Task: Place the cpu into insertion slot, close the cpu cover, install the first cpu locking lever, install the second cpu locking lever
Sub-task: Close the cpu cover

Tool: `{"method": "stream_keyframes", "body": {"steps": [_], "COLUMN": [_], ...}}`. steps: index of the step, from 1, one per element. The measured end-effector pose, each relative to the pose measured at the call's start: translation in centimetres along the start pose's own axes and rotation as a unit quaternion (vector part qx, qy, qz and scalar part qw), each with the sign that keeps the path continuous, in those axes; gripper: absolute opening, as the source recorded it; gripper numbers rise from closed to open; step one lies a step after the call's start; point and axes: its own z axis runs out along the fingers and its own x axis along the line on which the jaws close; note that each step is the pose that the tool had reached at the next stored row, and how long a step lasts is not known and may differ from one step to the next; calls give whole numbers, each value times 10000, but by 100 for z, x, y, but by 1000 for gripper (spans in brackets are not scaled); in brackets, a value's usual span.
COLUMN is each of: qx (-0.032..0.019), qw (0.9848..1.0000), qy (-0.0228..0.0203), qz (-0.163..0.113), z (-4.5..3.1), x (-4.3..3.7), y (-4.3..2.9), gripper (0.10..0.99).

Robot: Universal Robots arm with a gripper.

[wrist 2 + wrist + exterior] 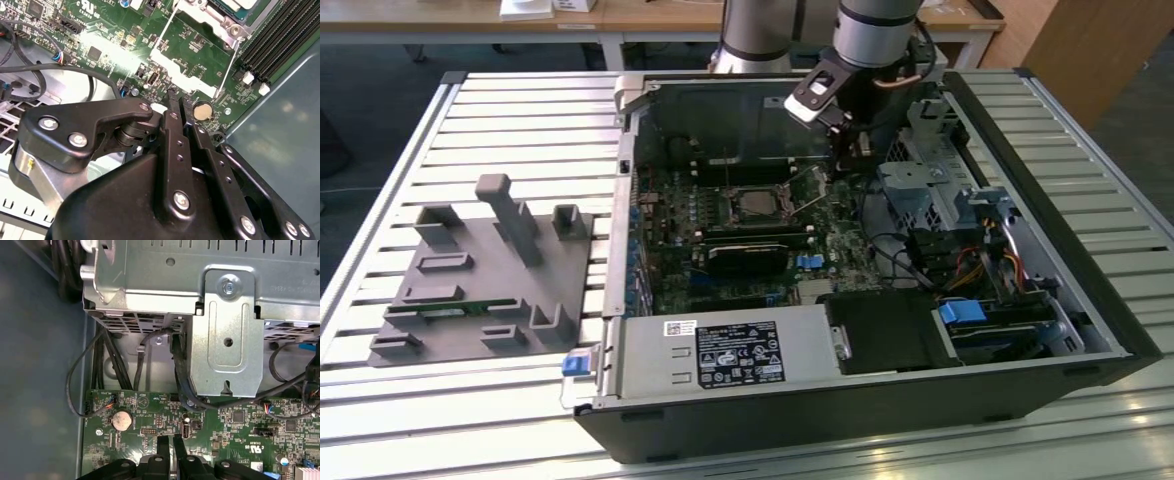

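Silver power supply [720,352]: we find it at the near edge of the open computer case [854,420], untouched.
Grey fixture [480,280]: on the slatted table [520,110] at the exterior view's left, well apart from the work.
Cpu [750,204]: seated in the insertion slot [720,212], mid-way back on the green motherboard [667,240], with its dull metal top showing.
Cpu cover [220,22]: it looks to us to be still open, tilted up beside the chip.
Cover frame: it stands tilted up at the slot's right in the exterior view. The second wrist view shows its two thin sides.
Gripper [845,165]: a little farther back, just right of the slot. Its fingers are drawn almost together on the open cover's edge, with the tips low over the board near the coin cell [120,420].
Step in hand: we judge placing done, and closing the cover is the work now.
What it calls for: as we see it, keeping hold of the cover's edge and swinging it down over the cpu without scraping the board.
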Motion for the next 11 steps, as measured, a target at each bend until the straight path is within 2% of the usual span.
{"method": "stream_keyframes", "body": {"steps": [4, 11], "qx": [0, 0], "qw": [10000, 10000], "qy": [-1, 0], "qz": [0, -1], "z": [12, 9], "x": [1, 5], "y": [-23, -169], "gripper": [176, 176]}}
